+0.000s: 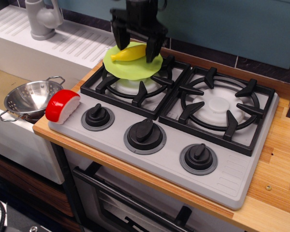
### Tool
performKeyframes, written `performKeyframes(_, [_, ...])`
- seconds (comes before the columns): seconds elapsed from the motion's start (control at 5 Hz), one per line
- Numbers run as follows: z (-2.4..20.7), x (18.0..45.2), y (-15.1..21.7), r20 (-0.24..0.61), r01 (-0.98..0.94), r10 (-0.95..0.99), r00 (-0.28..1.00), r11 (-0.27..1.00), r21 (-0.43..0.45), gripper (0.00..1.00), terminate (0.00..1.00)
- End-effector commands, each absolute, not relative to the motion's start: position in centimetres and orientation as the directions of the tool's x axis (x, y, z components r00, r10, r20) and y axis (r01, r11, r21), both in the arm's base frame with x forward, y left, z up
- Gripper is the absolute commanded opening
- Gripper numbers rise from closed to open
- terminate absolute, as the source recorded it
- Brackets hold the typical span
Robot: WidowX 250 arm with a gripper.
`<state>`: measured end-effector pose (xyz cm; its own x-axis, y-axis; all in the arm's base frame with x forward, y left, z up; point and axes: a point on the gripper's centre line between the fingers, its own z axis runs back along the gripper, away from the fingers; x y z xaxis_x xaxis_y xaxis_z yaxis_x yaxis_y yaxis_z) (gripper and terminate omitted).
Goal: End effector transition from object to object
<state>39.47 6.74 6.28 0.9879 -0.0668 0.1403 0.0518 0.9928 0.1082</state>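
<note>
My black gripper [134, 47] hangs over the back left burner of the toy stove [232, 169]. Its two fingers point down and stand apart. One finger [117, 37] is behind the left part of a yellow banana [129, 52] and the other is just past its right end. The banana lies on a light green plate [135, 67] that rests on the burner grate. The fingertips sit about level with the banana and do not close on it. The gripper is open and empty.
A red and white block [63, 106] lies at the stove's front left corner. A metal colander [31, 99] sits in the sink at left, with a grey faucet [41, 19] behind. Three black knobs [145, 135] line the front. The right burner [217, 106] is bare.
</note>
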Motion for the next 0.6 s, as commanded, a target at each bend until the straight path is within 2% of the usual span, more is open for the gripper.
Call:
performKeyframes(0.0, [15.1, 40.1, 6.6, 0.200, 0.056, -0.088, 0.976, 0.985, 0.161, 1.00, 0.00])
performKeyframes(0.2, [13.6, 38.7, 7.1, 0.221, 0.043, -0.082, 0.972, 0.984, 0.172, 1.00, 0.00])
performKeyframes(0.4, [11.4, 35.1, 8.9, 0.201, 0.062, -0.096, 0.975, 0.984, 0.168, 1.00, 0.00])
